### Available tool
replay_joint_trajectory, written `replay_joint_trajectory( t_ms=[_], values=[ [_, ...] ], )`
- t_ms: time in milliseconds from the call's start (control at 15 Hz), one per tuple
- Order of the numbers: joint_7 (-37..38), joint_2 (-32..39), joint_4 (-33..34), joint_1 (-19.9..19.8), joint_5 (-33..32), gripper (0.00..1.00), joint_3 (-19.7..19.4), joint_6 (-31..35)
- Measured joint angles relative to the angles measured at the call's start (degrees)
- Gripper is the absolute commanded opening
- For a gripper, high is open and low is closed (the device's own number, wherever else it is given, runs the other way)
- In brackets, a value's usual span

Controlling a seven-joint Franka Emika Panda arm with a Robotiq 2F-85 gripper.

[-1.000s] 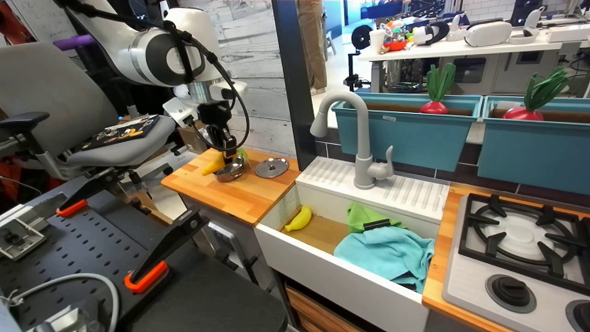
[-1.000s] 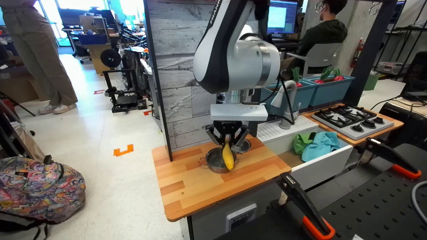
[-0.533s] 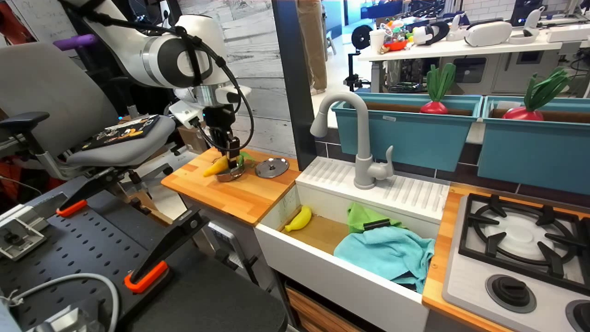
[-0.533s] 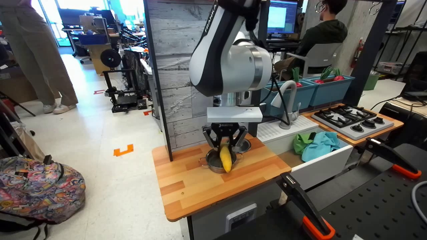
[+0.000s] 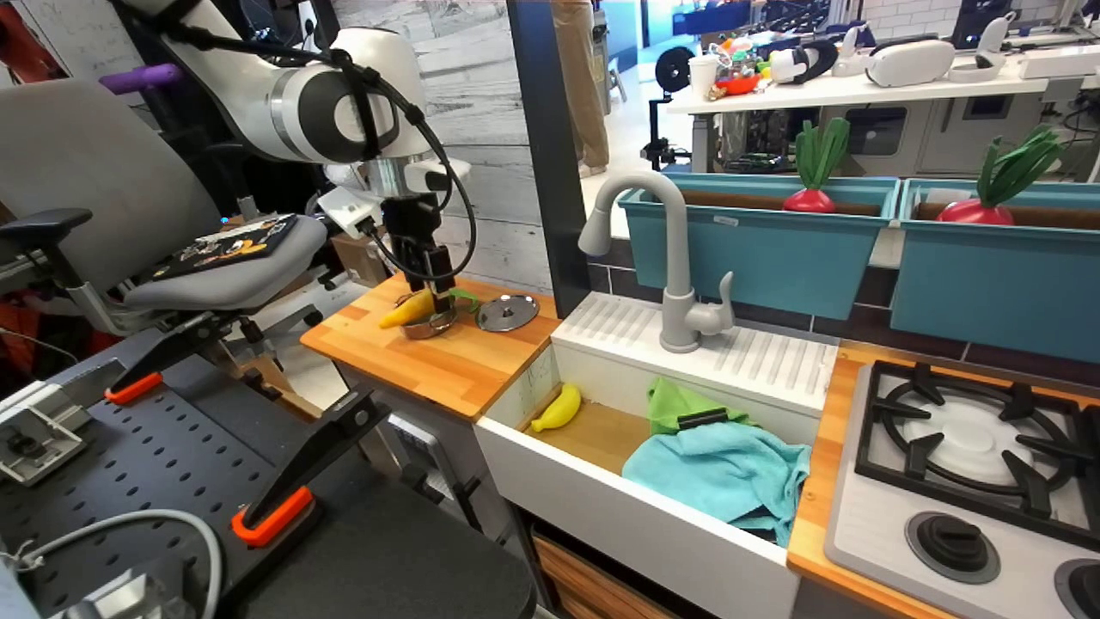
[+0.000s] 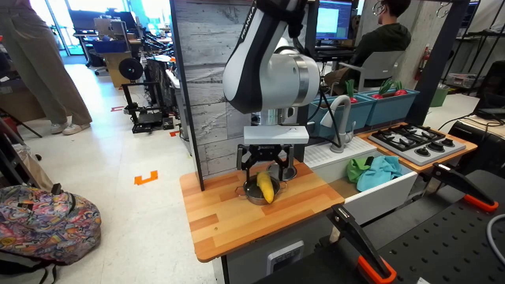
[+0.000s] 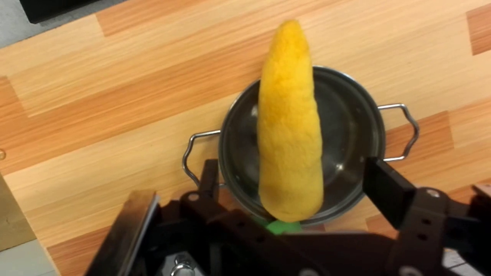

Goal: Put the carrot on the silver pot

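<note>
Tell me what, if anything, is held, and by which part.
Nothing is held: the fingers stand wide apart, with the toy carrot lying across the silver pot, between them and touching neither.

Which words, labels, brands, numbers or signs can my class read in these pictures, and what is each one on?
"FRANKA": along the robot arm, in an exterior view.
"ROBOTIQ": on the gripper; very small, so a likely reading.
Too small to read: the pale label on a teal planter, and whatever the monitor shows.
None visible: the carrot and silver pot.
</note>
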Motion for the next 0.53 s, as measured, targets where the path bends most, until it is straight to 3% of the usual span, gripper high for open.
replay_joint_trajectory(
  t_ms=[533],
  values=[
    [-2.8, -7.7, -7.2, -0.2, -0.2, 1.00, 0.0, 0.4]
  ],
)
